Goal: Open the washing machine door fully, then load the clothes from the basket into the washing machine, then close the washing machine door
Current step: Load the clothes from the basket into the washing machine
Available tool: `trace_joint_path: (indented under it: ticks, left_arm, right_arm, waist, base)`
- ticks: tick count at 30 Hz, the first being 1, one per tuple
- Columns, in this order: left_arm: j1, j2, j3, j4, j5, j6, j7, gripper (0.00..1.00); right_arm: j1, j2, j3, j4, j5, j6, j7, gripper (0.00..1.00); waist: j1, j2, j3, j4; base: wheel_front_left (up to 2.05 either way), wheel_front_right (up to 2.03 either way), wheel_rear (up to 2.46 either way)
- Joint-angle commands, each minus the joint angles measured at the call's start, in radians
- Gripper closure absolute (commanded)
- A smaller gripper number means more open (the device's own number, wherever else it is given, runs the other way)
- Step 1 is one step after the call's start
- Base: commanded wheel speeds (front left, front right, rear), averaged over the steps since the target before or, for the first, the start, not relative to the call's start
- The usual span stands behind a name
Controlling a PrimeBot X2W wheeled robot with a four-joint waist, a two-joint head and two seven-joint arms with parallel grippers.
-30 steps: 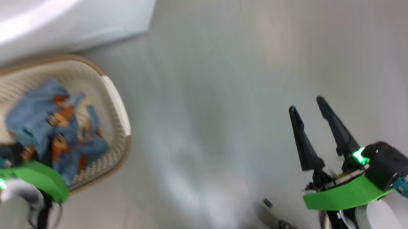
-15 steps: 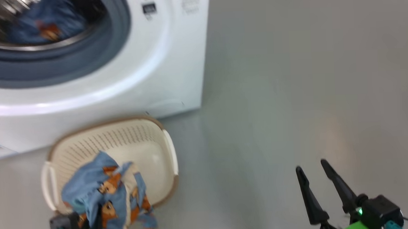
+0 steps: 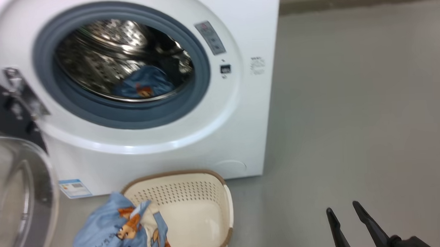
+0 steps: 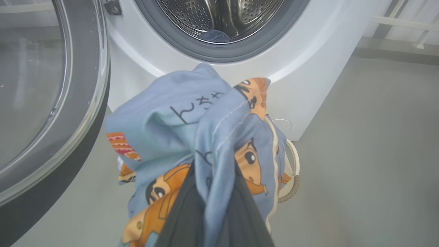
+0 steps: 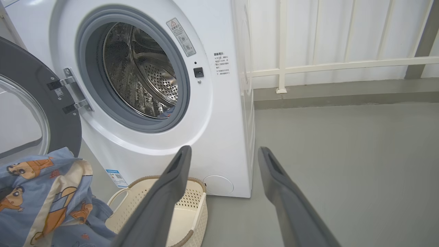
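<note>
While the left claw holds cloth: the left claw [image 4: 213, 171] is clamped on a bunch of the clothes [image 4: 192, 109], a blue bear-print garment hanging in folds around its fingers.
Garment's place: in the air over the left end of the basket [image 3: 186, 193], below and short of the mouth of the drum [image 3: 120, 57].
In the drum: another blue piece [image 3: 144, 84] lies at the bottom.
Basket: on the floor [image 3: 353, 114], just in front of the washing machine [image 3: 223, 112]; the part of its bottom that shows is bare.
Washing machine door [image 4: 44, 96]: swung wide to the left, close to the left arm's likely path.
Right claw [image 3: 341, 207]: jaws spread with nothing in them, well to the right over the floor.
Risk, snag: loose folds hang lower than the grip, so they may drag on the grey gasket [image 3: 130, 118] and stop short of the drum.
Risk, trapped hem: if the garment is released too near the mouth, a tail could drape over the lip and be caught when the door closes.
Risk, door: a brush from the arm could swing it inward.
</note>
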Motion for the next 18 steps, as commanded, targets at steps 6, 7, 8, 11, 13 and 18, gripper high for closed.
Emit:
trace_joint_path:
  ticks: [6, 7, 8, 11, 13, 18]
  left_arm:
    - [0.051, -0.009, 0.063, -0.139, 0.045, 0.022, -0.011, 1.00]
    - [0.058, -0.011, 0.069, -0.158, 0.051, 0.023, -0.011, 1.00]
    - [0.065, -0.013, 0.074, -0.173, 0.058, 0.023, -0.011, 1.00]
    - [0.085, -0.019, 0.091, -0.224, 0.076, 0.026, -0.011, 1.00]
    - [0.097, -0.022, 0.100, -0.251, 0.086, 0.026, -0.011, 1.00]
    - [0.122, -0.028, 0.108, -0.294, 0.102, 0.025, -0.011, 1.00]
  right_arm:
    - [0.018, -0.012, 0.007, -0.025, -0.012, 0.003, -0.005, 0.00]
    - [0.022, -0.012, 0.006, -0.024, -0.017, 0.003, -0.005, 0.00]
    - [0.025, -0.012, 0.004, -0.024, -0.020, 0.003, -0.005, 0.00]
    - [0.033, -0.012, -0.001, -0.020, -0.027, 0.003, -0.005, 0.00]
    - [0.037, -0.012, -0.007, -0.016, -0.032, 0.003, -0.005, 0.00]
    - [0.041, -0.012, -0.014, -0.010, -0.037, 0.003, -0.005, 0.00]
  waist:
    - [0.0000, 0.0000, -0.120, 0.105]
    - [0.0000, 0.0000, -0.123, 0.107]
    - [0.0000, 0.0000, -0.126, 0.107]
    - [0.0000, 0.0000, -0.132, 0.104]
    - [0.0000, 0.0000, -0.136, 0.100]
    - [0.0000, 0.0000, -0.139, 0.087]
  base:
    - [0.00, 0.00, 0.00]
    - [0.00, 0.00, 0.00]
    - [0.00, 0.00, 0.00]
    - [0.00, 0.00, 0.00]
    - [0.00, 0.00, 0.00]
    - [0.00, 0.00, 0.00]
